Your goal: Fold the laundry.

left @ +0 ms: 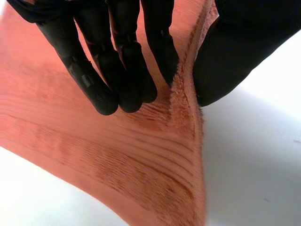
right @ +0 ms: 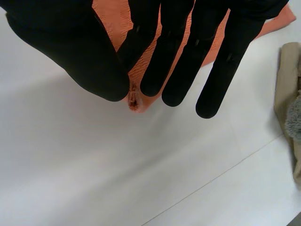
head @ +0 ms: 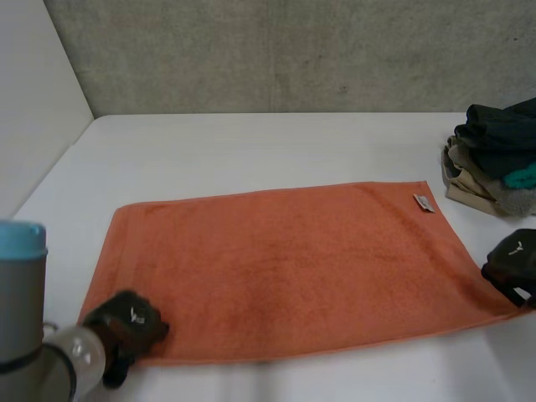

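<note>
An orange towel (head: pixel 285 268) lies spread flat on the white table (head: pixel 251 146), long side across, with a small label (head: pixel 423 203) near its far right corner. My left hand (head: pixel 127 322) is at the towel's near left corner. In the left wrist view the hem of the towel (left: pixel 188 108) is pinched between the thumb (left: pixel 230 56) and the fingers (left: pixel 117 70). My right hand (head: pixel 512 264) is at the near right corner. There the thumb (right: pixel 80 61) and a finger (right: pixel 141 37) pinch the corner of the towel (right: pixel 134 96), slightly raised off the table.
A pile of dark, beige and teal clothes (head: pixel 494 159) sits at the table's far right; its beige edge (right: pixel 287 94) lies close beside my right hand. A grey wall (head: pixel 293 50) bounds the table's far side and a white wall its left.
</note>
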